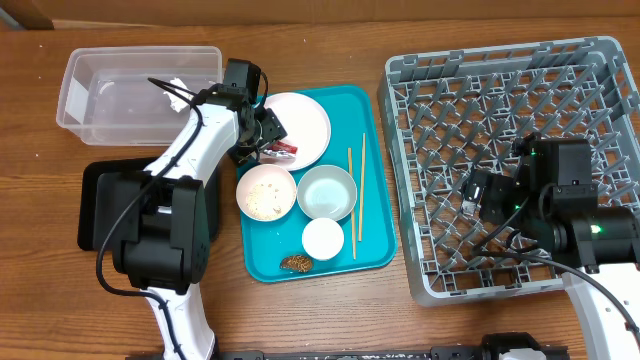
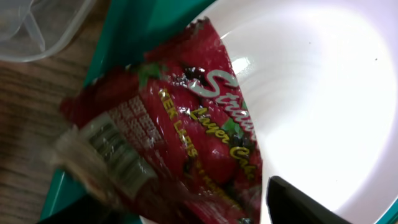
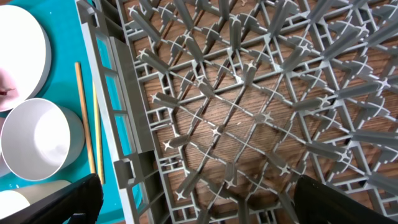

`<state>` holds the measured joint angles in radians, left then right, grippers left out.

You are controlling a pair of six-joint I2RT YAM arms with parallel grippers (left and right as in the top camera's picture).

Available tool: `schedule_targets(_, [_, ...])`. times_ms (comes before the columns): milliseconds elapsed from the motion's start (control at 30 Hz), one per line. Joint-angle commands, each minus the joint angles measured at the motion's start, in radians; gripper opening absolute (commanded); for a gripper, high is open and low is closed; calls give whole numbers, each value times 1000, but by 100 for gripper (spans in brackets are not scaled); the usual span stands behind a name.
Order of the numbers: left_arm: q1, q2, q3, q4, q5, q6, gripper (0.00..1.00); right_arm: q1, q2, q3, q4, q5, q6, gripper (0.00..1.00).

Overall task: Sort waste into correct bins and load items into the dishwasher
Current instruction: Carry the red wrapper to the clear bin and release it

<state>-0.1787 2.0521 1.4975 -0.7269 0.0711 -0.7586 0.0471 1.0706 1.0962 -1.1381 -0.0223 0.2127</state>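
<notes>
My left pincer (image 1: 264, 138): It points down at the left rim of the white plate, right at the snack wrapper. I cannot tell if it is squeezing the wrapper or is only close to it. My wrist view shows just one dark finger (image 2: 311, 202) clearly.
Snack wrapper (image 2: 186, 130): Red and white, with strawberries on it. It lies partly on the plate's rim and partly over the teal tray.
White plate (image 1: 308, 118): It sits at the far end of the teal tray (image 1: 375, 240), under the wrapper.
My left arm: It reaches out over the black tray (image 1: 92, 190), and the wrist tips down. I think I go for the wrapper because it is trash.
Clear tub (image 1: 100, 110): It is near my pincer, with a crumpled tissue (image 1: 178, 90) inside. A bin this near makes for a short trip.
Dishes: The bowl with rice scraps (image 1: 266, 192), the pale grey bowl (image 1: 327, 192), the small cup (image 1: 323, 238), the chopsticks (image 1: 355, 200) and the brown lump (image 1: 296, 263) all wait on the teal tray.
My right pincer (image 1: 476, 195): Its fingers are wide apart and hold nothing. It hangs over the grey dish rack (image 1: 600, 80), out of the way, I think.
</notes>
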Motion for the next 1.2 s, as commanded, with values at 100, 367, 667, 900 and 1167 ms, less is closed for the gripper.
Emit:
schedule_targets(100, [2,14,4,7,7,-5,38,-3,-7,23,4,-2,1,100])
schedule_targets(367, [2,8,6,-8,31,4,4,-3,-7,23,3,-2,1,100])
schedule_targets(667, [2,-129,7,-22,18,71,4,-3,-7,23,3,-2,1,100])
schedule_targets(900, [9,-295,7,-2,-246,150,4,-3,-7,23,3,-2,1,100])
schedule_targets(1167, [167,-284,7,107,-421,225,4,-3,-7,23,3,-2,1,100])
